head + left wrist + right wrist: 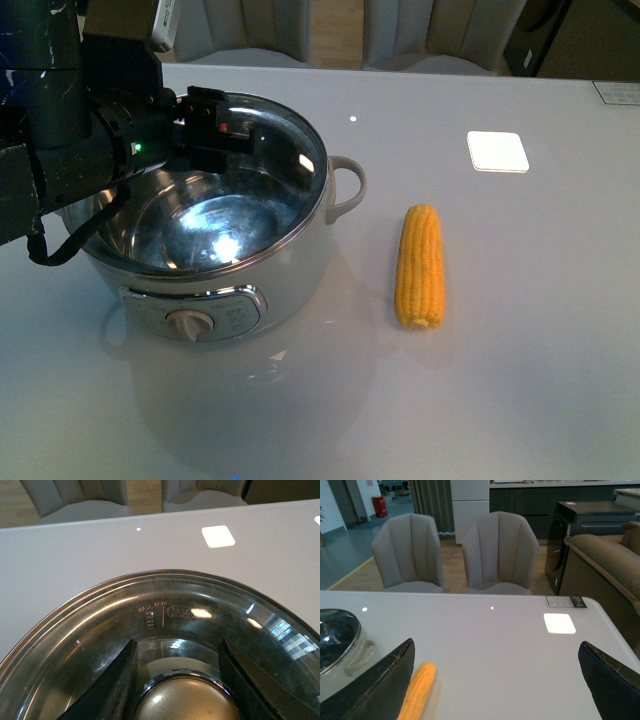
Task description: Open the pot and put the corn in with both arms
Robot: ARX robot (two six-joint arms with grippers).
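Yellow-orange, the corn (420, 266) lies flat on the table (520, 400), to the right of the pot (300, 265) and clear of its handle. Its long axis runs from the near edge toward the far edge.

The pot stands on the left half of the table with its dial facing the near edge. Its steel inside shows only through the glass. The glass lid (280, 130) still sits on the pot, held by the left gripper (177, 645), whose fingers are clamped on either side of the knob (187, 700).

The right gripper (496, 645) holds nothing and its fingers are spread wide. In the right wrist view the cob shows close beside the finger on the pot's side, not between the two. That arm looks the nearer one, and it is the only free one. It would need to shift toward the pot and close across the cob's short width (fingers spanning left to right over the table).

The tabletop is pale, glossy and mirror-like, so the cob may roll or slide under a nudge. A bright square patch (497, 151) sits toward the far right corner. Two grey padded chairs (500, 550) stand beyond the far edge, and a brown sofa (605, 555) stands past the right edge.
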